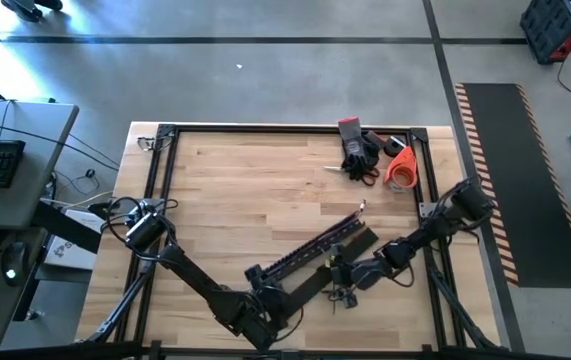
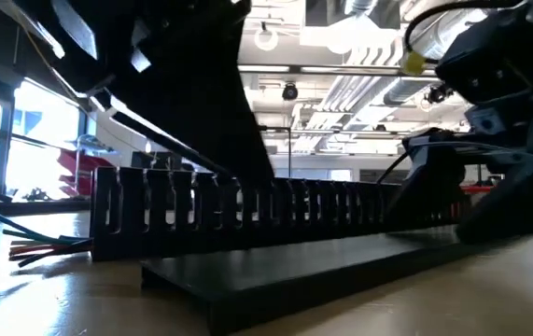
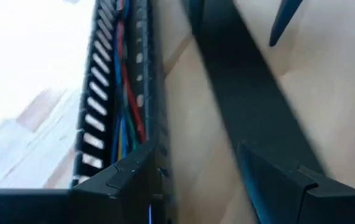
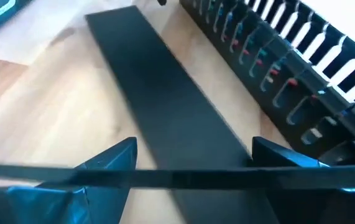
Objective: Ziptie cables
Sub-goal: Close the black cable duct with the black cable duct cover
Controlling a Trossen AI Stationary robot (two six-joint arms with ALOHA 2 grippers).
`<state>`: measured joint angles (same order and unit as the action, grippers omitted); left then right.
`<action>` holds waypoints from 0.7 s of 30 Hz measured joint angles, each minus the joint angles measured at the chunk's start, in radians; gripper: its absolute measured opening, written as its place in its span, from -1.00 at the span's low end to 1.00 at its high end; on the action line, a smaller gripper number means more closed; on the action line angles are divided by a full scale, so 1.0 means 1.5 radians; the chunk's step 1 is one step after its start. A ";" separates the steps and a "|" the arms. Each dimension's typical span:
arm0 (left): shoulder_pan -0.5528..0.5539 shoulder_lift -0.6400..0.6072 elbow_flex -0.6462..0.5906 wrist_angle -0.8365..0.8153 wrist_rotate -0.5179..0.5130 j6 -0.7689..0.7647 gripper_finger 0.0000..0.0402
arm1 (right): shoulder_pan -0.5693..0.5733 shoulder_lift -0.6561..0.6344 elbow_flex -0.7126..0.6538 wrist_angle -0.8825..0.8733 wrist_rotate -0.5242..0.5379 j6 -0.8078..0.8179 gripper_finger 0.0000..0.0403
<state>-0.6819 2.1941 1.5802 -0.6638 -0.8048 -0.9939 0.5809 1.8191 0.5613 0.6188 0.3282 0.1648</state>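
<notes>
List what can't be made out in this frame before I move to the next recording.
- Left tool: high view, fingers hidden under the arm.
- Cables: left wrist view, blurred inside the slotted duct, count unclear.
- Zip tie: none identifiable in any view.
- Items by the orange tape roll: high view, too small.

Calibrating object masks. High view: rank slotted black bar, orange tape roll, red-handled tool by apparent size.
1. Slotted black bar, longest by far.
2. and 3. Orange tape roll and red-handled tool look about alike; the tool merges into dark clutter, so I won't rank them.
</notes>
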 joint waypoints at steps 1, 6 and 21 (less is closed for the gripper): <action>0.000 0.000 -0.001 -0.009 -0.001 -0.012 0.02 | -0.006 0.000 0.000 -0.001 -0.008 -0.002 0.49; 0.004 -0.001 -0.032 -0.017 0.014 -0.046 0.01 | -0.023 -0.002 0.001 -0.028 -0.071 0.031 0.49; 0.027 -0.016 -0.056 -0.020 0.001 -0.046 -0.04 | 0.043 -0.100 0.009 -0.058 -0.074 -0.007 0.49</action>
<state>-0.6407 2.1702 1.4969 -0.6937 -0.8028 -1.0627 0.6453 1.6694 0.5755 0.5312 0.2167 0.1539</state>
